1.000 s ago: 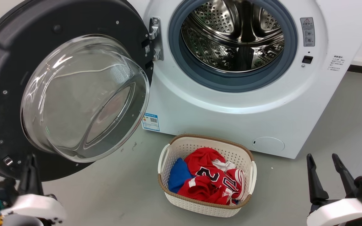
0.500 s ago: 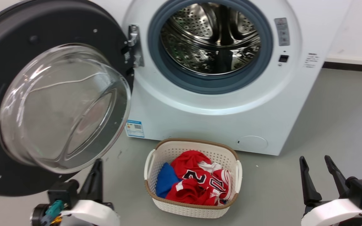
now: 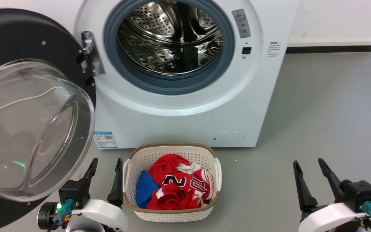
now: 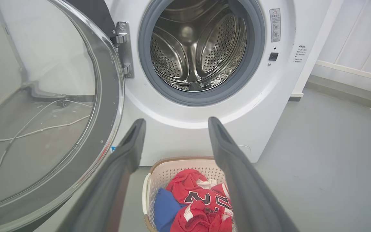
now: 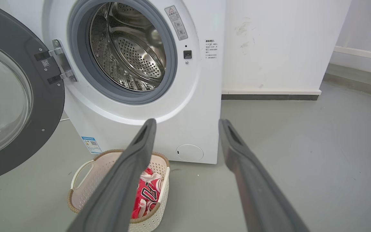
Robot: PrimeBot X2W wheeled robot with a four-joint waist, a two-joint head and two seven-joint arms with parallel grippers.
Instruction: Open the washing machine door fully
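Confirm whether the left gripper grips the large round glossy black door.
No, the left gripper stands open, nothing between its fingers, beside the door.

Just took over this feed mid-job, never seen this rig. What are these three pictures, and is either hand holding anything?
This is a wheeled robot with two arms. One picture looks down from its head: left hand at lower left, right hand at lower right, each with two dark fingers. The other two come from wrist cameras, each looking along that hand's own fingers. Both hands are open and hold nothing. Ahead stands a white washing machine; its black door with the glass bowl is swung out to the left, baring the steel drum. On the grey floor before it sits a white basket of red and blue clothes.
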